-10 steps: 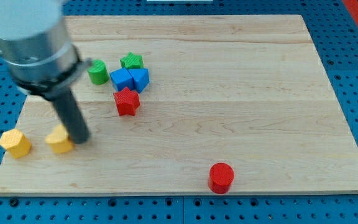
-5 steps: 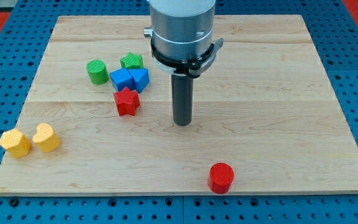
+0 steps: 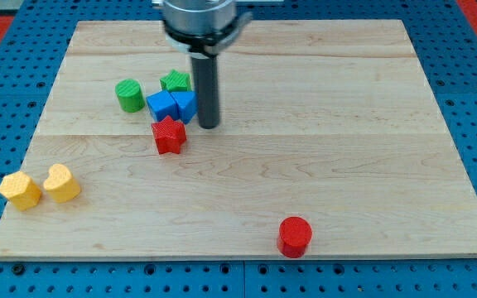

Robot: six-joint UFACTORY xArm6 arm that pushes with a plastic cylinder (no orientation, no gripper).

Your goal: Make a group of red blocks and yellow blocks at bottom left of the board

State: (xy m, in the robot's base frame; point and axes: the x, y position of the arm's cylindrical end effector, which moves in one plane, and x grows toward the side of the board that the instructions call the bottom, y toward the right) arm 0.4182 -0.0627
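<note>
My tip [image 3: 209, 126] stands on the board just right of the blue blocks and up-right of the red star block [image 3: 169, 136], a small gap away from it. A red cylinder [image 3: 295, 237] sits alone near the view's bottom edge, right of centre. Two yellow blocks lie side by side at the bottom left: a yellow hexagon-like block [image 3: 19, 190] at the board's left edge and a yellow heart-shaped block [image 3: 61, 183] touching its right side.
A cluster sits at upper left: a green cylinder [image 3: 128, 95], a green star [image 3: 175, 81], a blue cube [image 3: 162, 106] and a blue triangular block [image 3: 185, 104]. The wooden board [image 3: 346, 124] lies on a blue pegboard.
The rod swung from the yellow blocks at bottom left across to the board's middle, then back up-left beside the blue blocks. The yellow heart block was pushed left against the other yellow block.
</note>
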